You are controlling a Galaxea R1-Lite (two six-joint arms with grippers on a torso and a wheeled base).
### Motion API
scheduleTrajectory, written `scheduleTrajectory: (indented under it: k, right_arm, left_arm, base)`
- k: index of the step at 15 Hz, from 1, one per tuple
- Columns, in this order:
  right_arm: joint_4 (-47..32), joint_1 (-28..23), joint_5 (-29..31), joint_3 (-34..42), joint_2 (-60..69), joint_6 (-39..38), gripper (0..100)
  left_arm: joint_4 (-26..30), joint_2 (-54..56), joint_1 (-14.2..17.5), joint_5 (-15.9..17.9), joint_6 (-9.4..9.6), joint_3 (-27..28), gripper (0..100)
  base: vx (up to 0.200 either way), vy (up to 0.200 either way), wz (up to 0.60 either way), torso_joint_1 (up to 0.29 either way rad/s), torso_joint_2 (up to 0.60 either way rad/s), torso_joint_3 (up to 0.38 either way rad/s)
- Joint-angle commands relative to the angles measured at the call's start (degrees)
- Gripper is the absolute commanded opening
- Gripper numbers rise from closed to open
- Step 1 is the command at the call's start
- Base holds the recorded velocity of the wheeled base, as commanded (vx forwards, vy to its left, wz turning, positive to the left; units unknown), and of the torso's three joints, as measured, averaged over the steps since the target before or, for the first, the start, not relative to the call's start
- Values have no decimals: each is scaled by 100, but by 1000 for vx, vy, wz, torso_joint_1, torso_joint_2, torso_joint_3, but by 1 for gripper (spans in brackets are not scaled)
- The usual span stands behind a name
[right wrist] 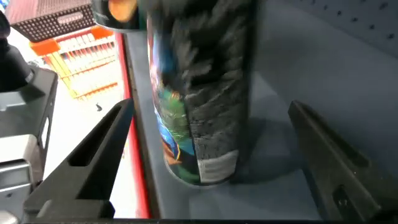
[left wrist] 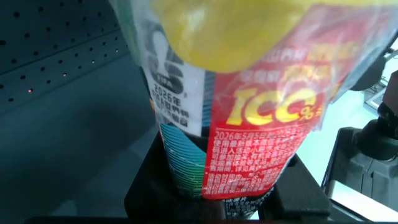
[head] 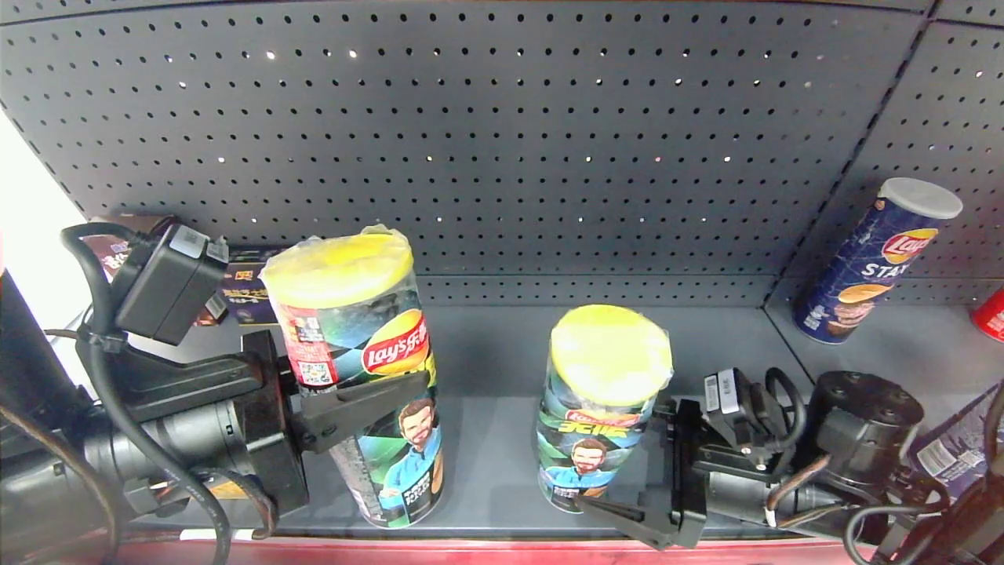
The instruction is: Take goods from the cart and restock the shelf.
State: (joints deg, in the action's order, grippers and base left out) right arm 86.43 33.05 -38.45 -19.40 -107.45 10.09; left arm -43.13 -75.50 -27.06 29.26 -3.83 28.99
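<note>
Two chip cans with yellow lids stand on the grey shelf. My left gripper is shut on the taller-looking left can around its middle; the can leans slightly, with its base near the shelf's front edge. Up close, this can rises between the dark fingers. The right can stands upright on the shelf. My right gripper is open around its lower half. The can sits between the two wide-apart fingers, with gaps on both sides.
A blue chip can leans against the pegboard at the back right, with a red item beside it. Dark boxes lie at the back left. A red strip marks the shelf's front edge. Bare shelf lies between and behind the cans.
</note>
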Motion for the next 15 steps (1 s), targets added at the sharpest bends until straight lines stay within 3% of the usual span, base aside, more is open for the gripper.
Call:
scheduleTrajectory:
  k: [1,4,7,9,12,15]
  right_arm:
    - [-91,-114,13,428,989,-7,100]
    - [-584,-237,13,727,2096,1,100]
    - [-2051,-580,118,604,3547,1,100]
    - [-3545,-615,1129,410,4830,1,100]
    - [-5145,-615,2597,832,6526,1,100]
    - [-6349,-703,3291,1421,8047,-87,100]
  left_arm:
    - [-2,-9,-1,1,-4,-16,0]
    - [-2,-9,-10,1,-4,-25,0]
    - [-2,0,-18,1,-4,-16,0]
    - [-2,9,-10,-8,5,1,0]
    - [-2,53,-1,1,5,54,0]
    - [-11,70,-62,1,31,81,0]
  base:
    - [0,0,0,0,0,0]
    - [0,0,0,0,0,0]
    - [0,0,0,0,0,0]
    - [0,0,0,0,0,0]
    - [0,0,0,0,0,0]
    - [0,0,0,0,0,0]
